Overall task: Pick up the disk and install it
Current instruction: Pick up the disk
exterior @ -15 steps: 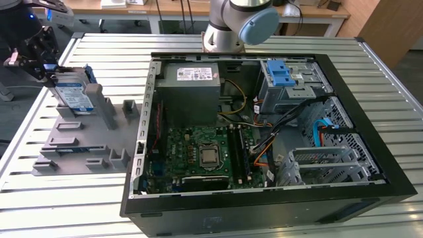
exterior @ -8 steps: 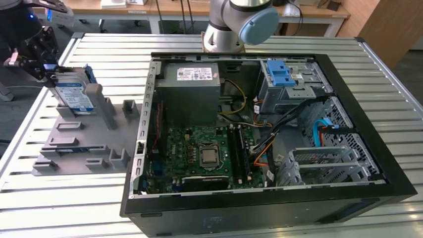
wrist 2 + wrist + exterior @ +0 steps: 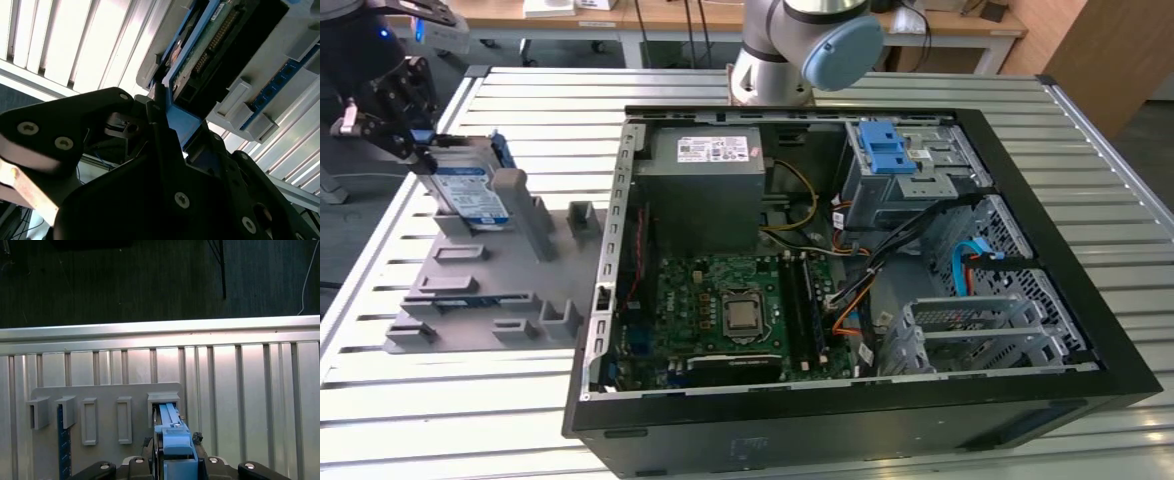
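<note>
The disk [image 3: 464, 190], silver with a white-and-blue label and a blue bracket, stands on edge in a slot at the far end of the grey holder block [image 3: 480, 290], on the exterior view's left. My gripper [image 3: 416, 148] is at its upper end. In the first wrist view the blue bracket [image 3: 172, 432] sits between my gripper's [image 3: 173, 442] black fingers. In the second wrist view the fingers [image 3: 156, 112] press against the bracket, and the disk's [image 3: 210, 50] green circuit board faces the camera. The gripper [image 3: 177, 125] is shut on the disk.
An open computer case [image 3: 854, 270] lies on the slatted metal table [image 3: 520, 420], with a grey power supply [image 3: 707, 170], a motherboard [image 3: 734, 310] and a drive cage with a blue latch [image 3: 897, 155]. The arm's base [image 3: 801, 45] stands behind it. The table edge [image 3: 150, 330] lies beyond the holder block [image 3: 105, 390].
</note>
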You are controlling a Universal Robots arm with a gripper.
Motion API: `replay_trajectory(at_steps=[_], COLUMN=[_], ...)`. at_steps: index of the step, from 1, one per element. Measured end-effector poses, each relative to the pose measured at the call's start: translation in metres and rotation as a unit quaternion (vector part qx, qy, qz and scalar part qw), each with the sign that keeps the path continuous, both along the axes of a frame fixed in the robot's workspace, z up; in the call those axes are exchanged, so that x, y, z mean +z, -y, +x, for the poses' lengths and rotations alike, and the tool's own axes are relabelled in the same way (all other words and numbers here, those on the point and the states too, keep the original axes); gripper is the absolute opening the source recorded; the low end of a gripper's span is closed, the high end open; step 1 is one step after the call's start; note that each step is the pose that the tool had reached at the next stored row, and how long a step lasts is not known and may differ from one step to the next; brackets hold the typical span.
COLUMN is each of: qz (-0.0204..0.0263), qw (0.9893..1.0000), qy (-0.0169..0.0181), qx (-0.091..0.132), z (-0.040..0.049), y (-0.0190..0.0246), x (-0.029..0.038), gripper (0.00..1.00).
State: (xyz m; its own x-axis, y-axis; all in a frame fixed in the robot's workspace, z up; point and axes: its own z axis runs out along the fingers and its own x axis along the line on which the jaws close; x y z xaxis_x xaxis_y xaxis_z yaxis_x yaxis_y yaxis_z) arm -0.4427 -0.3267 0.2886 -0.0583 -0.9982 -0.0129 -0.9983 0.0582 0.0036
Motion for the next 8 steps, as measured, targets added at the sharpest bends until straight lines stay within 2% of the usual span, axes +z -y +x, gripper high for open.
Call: replay_trajectory(at_steps=[2, 8], qz=[0.0000, 0.0000], qw=[1.0000, 1.0000], qy=[0.0000, 0.0000], qx=[0.000, 0.000], z=[0.0000, 0.0000], y=[0.0000, 0.0000], x=[-0.0001, -0.0002], gripper=[0.37, 0.37])
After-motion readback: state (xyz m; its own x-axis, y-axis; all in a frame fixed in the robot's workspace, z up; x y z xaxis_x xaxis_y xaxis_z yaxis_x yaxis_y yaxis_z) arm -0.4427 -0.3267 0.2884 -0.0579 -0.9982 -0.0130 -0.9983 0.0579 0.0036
